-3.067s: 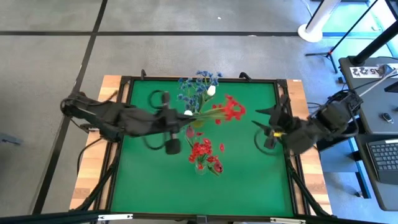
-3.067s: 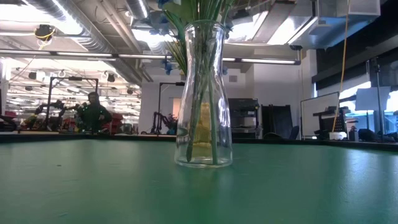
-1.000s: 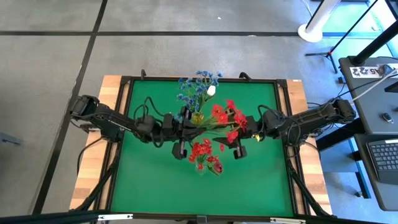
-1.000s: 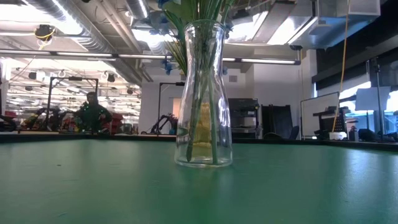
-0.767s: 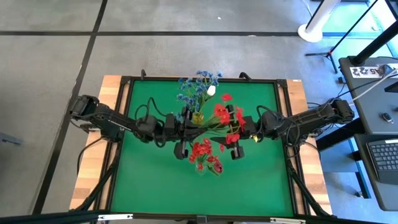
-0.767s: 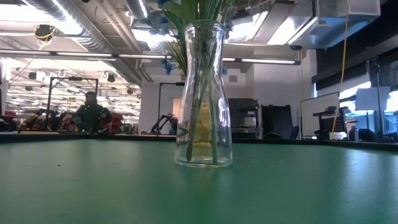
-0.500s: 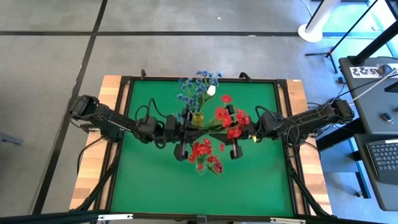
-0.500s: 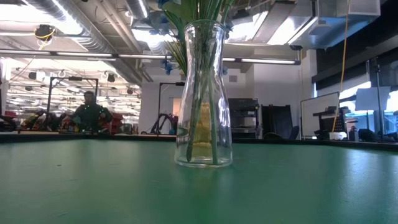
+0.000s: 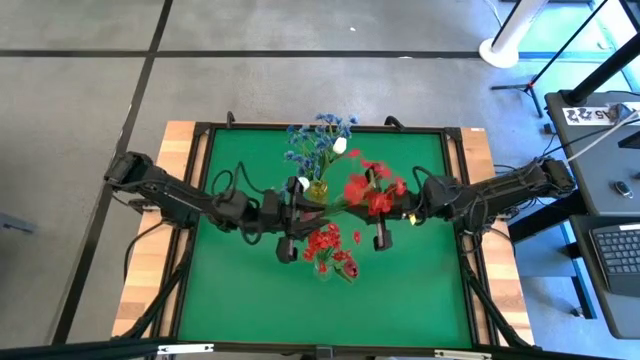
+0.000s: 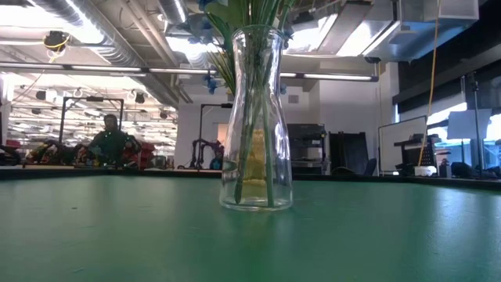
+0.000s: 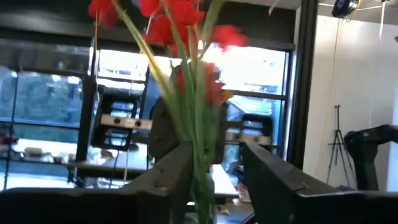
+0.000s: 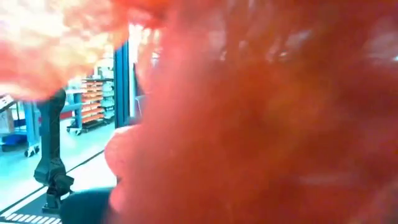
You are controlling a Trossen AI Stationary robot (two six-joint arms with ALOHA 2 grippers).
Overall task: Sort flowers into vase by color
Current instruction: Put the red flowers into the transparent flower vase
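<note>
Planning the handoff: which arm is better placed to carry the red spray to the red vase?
Probably the right. The left gripper is opening around the red spray's stems, while the right gripper has closed at the blooms. The red vase stands near both.

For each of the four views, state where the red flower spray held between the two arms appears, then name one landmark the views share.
High view: red flower spray near table centre, between the two arms, just right of the blue flowers.
Low view: not in it; only a glass vase with green stems.
Left wrist view: top centre, stems running down between the end effector fingers.
Right wrist view: a blurred red mass filling most of the picture.
Shared landmark: the red blooms, in all but the low view.
</note>
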